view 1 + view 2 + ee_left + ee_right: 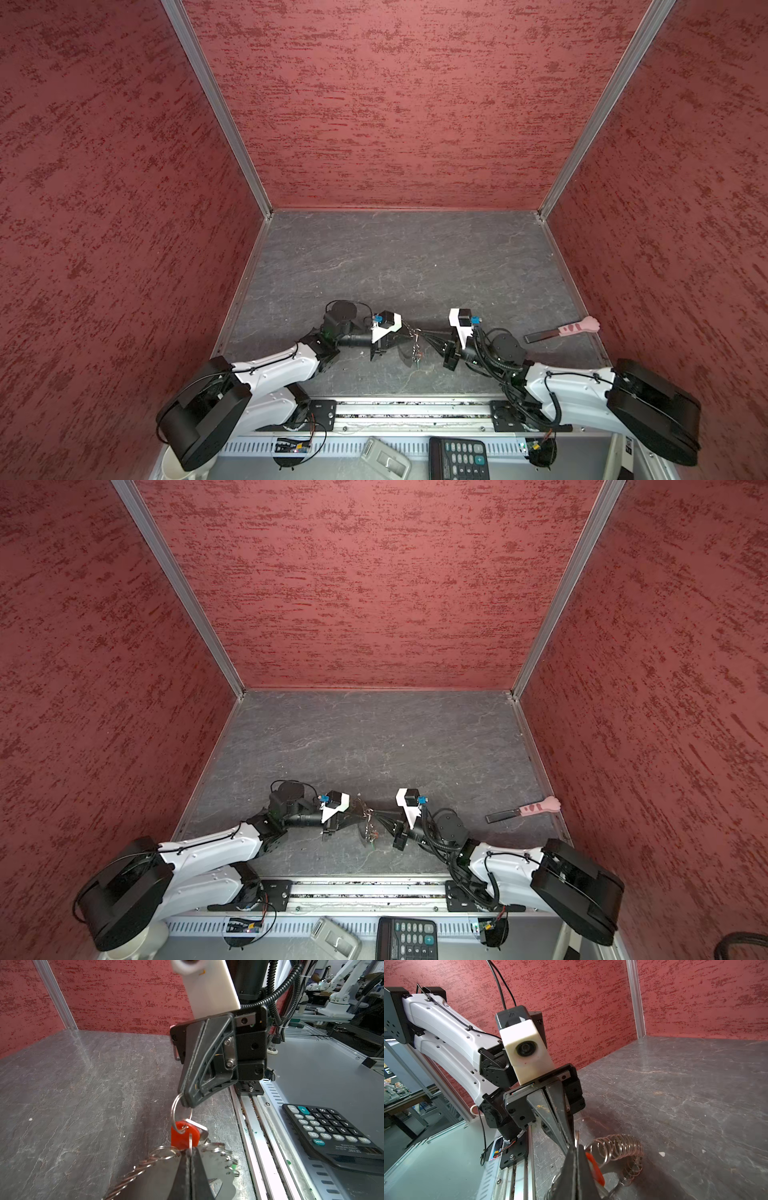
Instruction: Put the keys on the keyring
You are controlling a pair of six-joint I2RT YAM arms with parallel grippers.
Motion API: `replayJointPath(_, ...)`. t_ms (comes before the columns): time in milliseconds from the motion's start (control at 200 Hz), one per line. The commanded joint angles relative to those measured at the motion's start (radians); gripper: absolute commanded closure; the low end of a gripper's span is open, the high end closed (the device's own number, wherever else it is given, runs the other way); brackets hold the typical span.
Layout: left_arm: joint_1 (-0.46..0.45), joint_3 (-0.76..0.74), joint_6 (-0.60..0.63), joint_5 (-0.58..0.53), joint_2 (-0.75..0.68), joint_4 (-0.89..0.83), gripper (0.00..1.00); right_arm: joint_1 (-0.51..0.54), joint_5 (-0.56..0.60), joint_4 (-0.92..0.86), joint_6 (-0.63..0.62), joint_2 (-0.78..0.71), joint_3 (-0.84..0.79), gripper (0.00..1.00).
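arms reach inward over table, tips meeting; left pincer clamps keyring, right pincer pinches red key's ring.

Carrier: calculator, black; all legible text stands on its keys.
Orientation: the key print appears inverted from the left wrist camera.
Digit keys: 0, 00, and 1 to 9 in three rows.
Teal keys: plus key marked "+"; ON/AC key marked "ON/AC".
Function keys: "%", "CE", "GT"; the neighbouring grey keys are too blurred to read.
Print beside the keypad: two small white lines, illegible.
Top views: on the calculator, only the "+" on a teal key can be read.
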Motion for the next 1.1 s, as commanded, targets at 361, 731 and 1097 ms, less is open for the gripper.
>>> replayJointPath(361, 0.006, -0.012, 0.012, 0.015, -0.009, 0.050, 1.00, 0.011, -0.057, 0.054, 0.011, 0.021, 0.031, 1.00)
replayJointPath(731, 0.043, 0.006, 0.077, 0.215, -0.021, -0.037, 1.00, 0.011, -0.079, -0.129, -0.194, -0.118, 0.009, 1.00)
replayJointPath(1097, 0.061, 0.012, 0.055, 0.277, -0.003, -0.017, 1.00, 0.011, -0.241, -0.051, -0.272, -0.074, -0.012, 1.00)
